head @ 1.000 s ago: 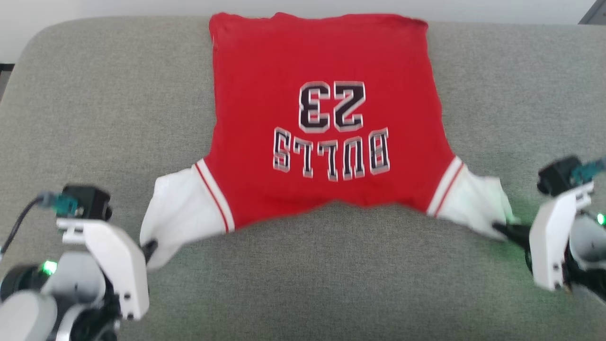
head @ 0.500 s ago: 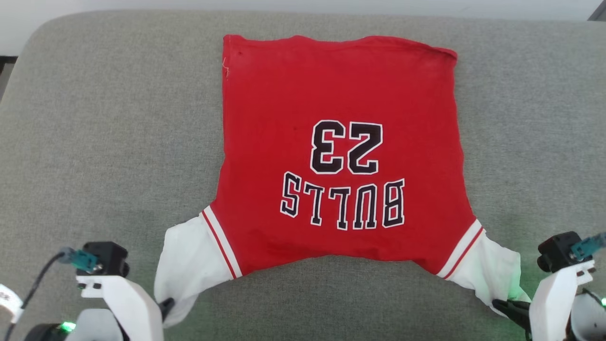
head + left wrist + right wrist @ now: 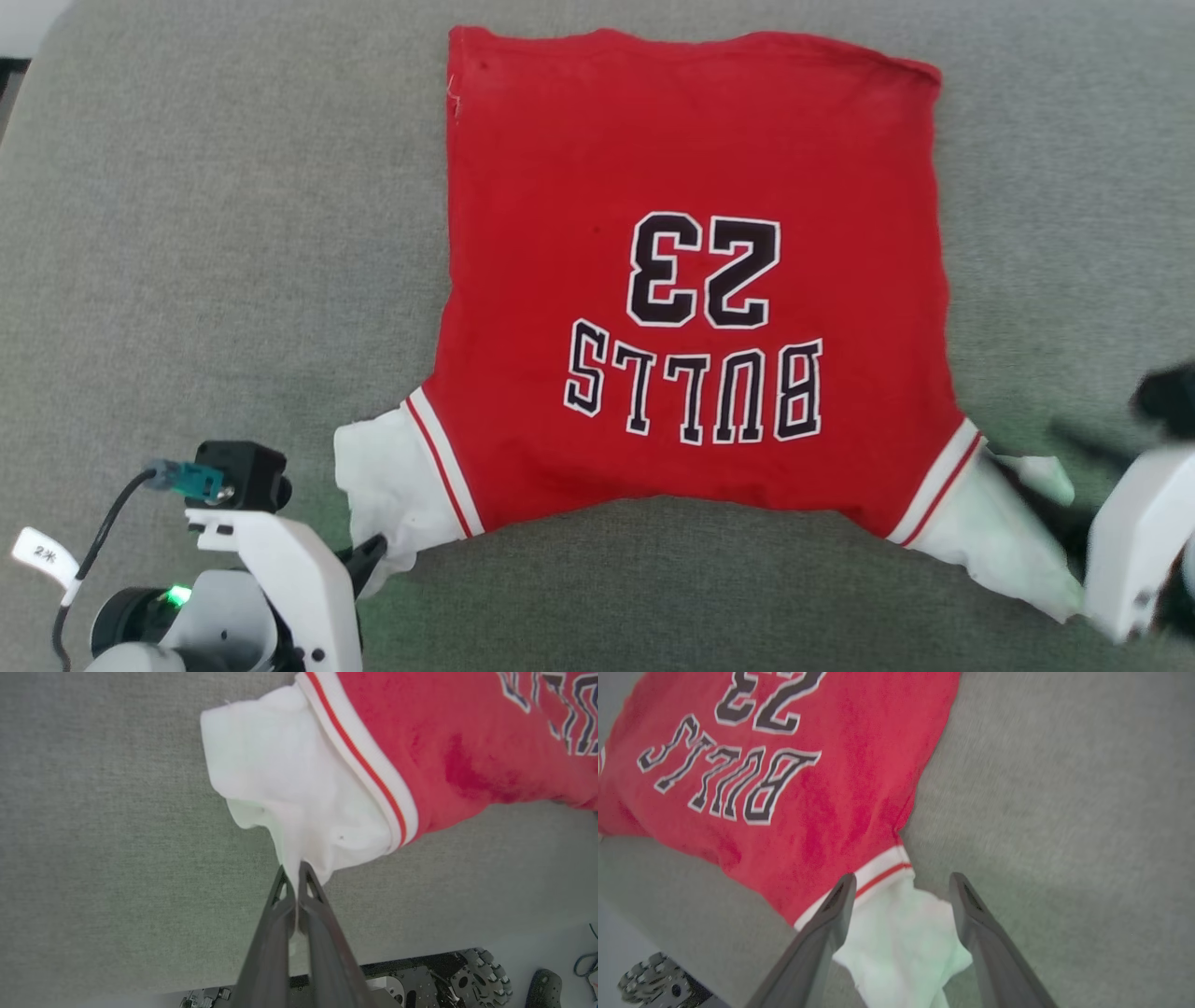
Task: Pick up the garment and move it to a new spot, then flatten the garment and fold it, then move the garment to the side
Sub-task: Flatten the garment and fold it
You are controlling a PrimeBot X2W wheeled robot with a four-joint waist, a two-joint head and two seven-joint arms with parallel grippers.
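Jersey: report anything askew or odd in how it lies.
The jersey lies flat, but its white sleeves are crumpled: left sleeve pinched in the shut left pincer, right sleeve bunched inside the open right pincer.

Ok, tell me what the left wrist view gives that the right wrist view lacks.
Left wrist view, not the right: the left tool shut, pinching one white sleeve of the shirt. Right wrist view, not the left: the right tool open, its fingers either side of the other white sleeve, plus the number 23. Both: the red shirt body with striped trim, lying on the gray cushion.
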